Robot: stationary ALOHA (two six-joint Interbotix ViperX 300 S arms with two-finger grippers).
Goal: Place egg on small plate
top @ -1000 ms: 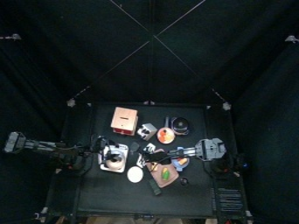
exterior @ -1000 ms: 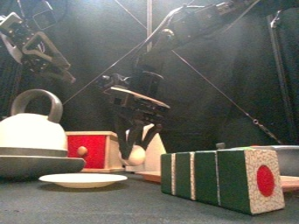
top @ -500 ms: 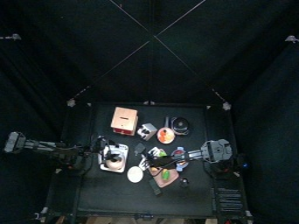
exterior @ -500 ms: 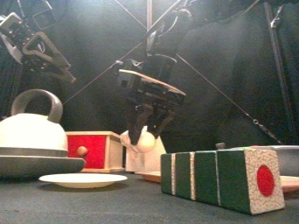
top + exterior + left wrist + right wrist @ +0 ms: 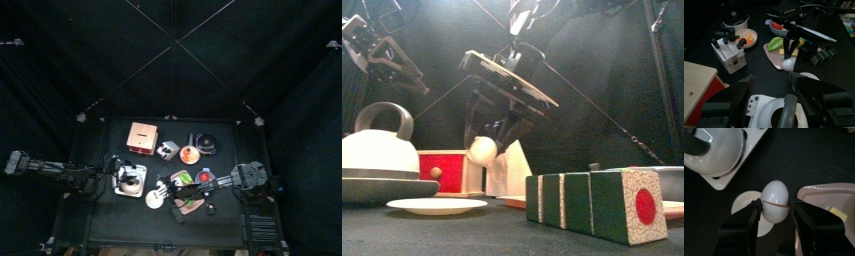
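A white egg [image 5: 774, 201] is pinched between the two fingers [image 5: 747, 220] of my right gripper [image 5: 775, 203], which is shut on it. In the front view the egg [image 5: 481, 150] hangs in the air well above the right rim of the small white plate [image 5: 436, 206]. The right wrist view shows the small plate [image 5: 743, 203] partly under the egg. My left gripper [image 5: 777, 95] stands open over the white kettle [image 5: 767, 107], holding nothing, and from there the egg [image 5: 789, 63] and small plate [image 5: 808, 76] show ahead.
The kettle [image 5: 376, 150] stands on a tray at the left, with a red box [image 5: 449, 170] behind the plate. Green blocks with a red dot [image 5: 596, 200] sit front right. A board with food [image 5: 776, 50], a knife block [image 5: 729, 50] and a fruit bowl [image 5: 747, 36] lie farther back.
My right gripper has lifted the egg off the board area and carried it up and to the front, toward the small plate. The left arm has stayed still.
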